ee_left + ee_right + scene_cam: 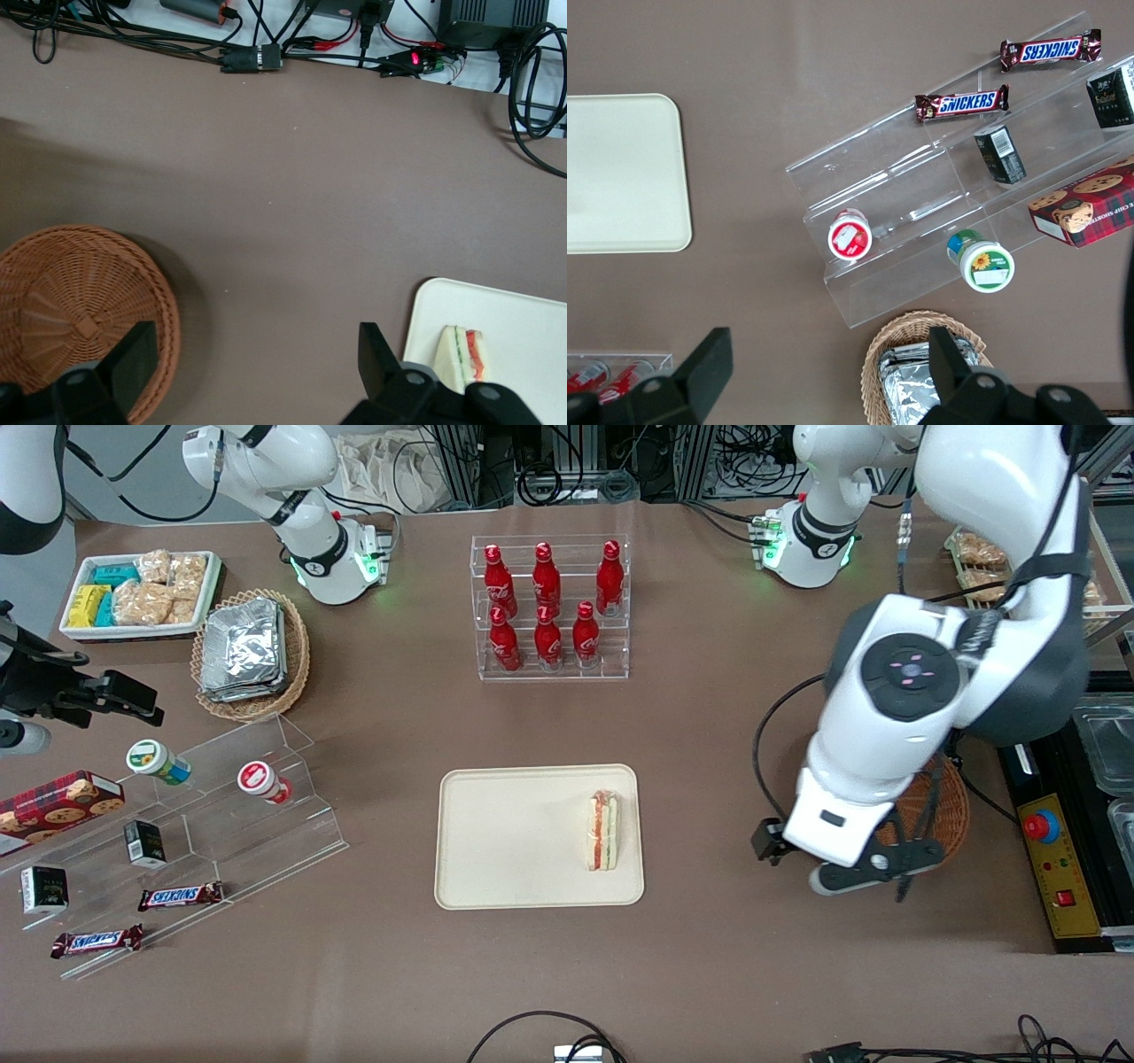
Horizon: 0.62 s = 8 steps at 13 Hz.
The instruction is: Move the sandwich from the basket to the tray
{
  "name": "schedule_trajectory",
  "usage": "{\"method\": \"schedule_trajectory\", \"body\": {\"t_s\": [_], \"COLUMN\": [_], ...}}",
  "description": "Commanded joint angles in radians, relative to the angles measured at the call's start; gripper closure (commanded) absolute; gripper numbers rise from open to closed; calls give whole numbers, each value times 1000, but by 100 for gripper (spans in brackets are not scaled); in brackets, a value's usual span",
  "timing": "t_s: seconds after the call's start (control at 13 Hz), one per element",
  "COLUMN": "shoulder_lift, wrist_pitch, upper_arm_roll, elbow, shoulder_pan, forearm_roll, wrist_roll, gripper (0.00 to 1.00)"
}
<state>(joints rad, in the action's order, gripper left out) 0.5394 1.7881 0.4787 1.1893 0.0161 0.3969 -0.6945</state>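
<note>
The sandwich lies on the cream tray, near the tray's edge toward the working arm's end, with its red and green filling edge showing. It also shows in the left wrist view on the tray. The reddish-brown wicker basket is partly hidden by the arm; the left wrist view shows the part of the basket in it empty. My left gripper hangs above the bare table between basket and tray, close to the basket's rim. It is open and empty, with its fingertips wide apart.
A clear rack of red bottles stands farther from the front camera than the tray. A tan basket of foil packets, a white snack bin and an acrylic stand lie toward the parked arm's end. A yellow control box sits beside the basket.
</note>
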Motion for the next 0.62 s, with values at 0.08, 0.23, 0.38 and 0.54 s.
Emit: {"method": "schedule_trajectory", "body": {"t_s": [0.08, 0.23, 0.38, 0.54], "shoulder_lift": [-59, -75, -84, -87], "wrist_pitch": [-68, -73, -88, -96], "upper_arm_roll": [3, 4, 3, 3], "elbow": [21, 23, 23, 23], "shoulder_pan": [-56, -79, -94, -100], "forearm_roll": [-76, -107, -122, -134], "wrist_roll": [137, 160, 190, 208], "gripper": [0, 0, 0, 0]}}
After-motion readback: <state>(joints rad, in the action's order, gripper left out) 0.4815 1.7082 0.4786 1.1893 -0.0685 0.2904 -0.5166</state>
